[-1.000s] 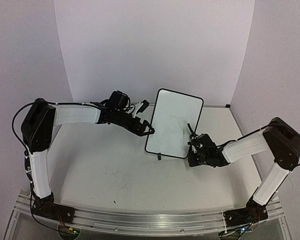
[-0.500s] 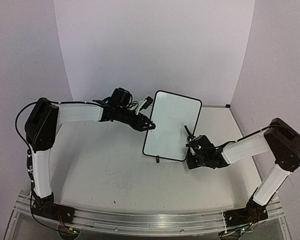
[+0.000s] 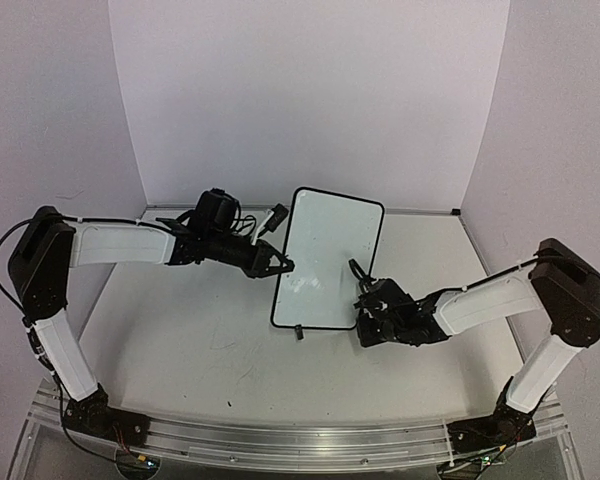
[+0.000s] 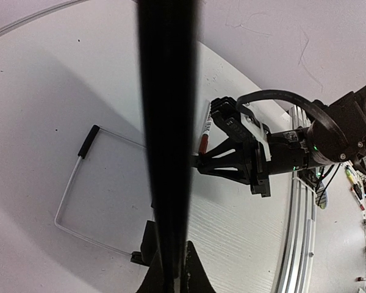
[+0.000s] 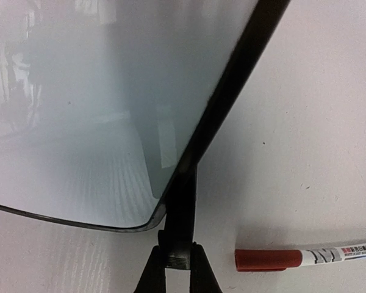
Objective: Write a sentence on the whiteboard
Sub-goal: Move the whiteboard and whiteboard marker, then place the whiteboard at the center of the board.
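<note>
**Board.** The board (image 3: 330, 255) stands in portrait at the centre of the table (image 3: 200, 330), between the two arms. In the top view its top edge leans to the right. Its face shows plain white with a faint grey reflection. Whether its lower edge rests on the table cannot be determined.

**Foot.** A black foot (image 5: 180, 232) extends down from the lower right corner. A second foot (image 3: 297, 331) shows under the bottom edge near the left corner.

**Left gripper.** The left gripper (image 3: 283, 266) is clamped on the left edge of the board, about halfway up. In the left wrist view the black frame runs edge-on straight up from between the fingers.

**Right gripper.** The right gripper (image 5: 177, 265) is closed on the foot at the lower right corner, with one finger on each side of it.

**Marker.** A marker (image 5: 305, 259) with a red cap and a white printed barrel lies flat on the table just beside the right gripper. The cap end points toward the fingers and is apart from them.

**Wire loop.** In the left wrist view a thin wire loop (image 4: 88, 142) with black ends appears left of the frame edge. Whether it is joined to the board cannot be determined.
</note>
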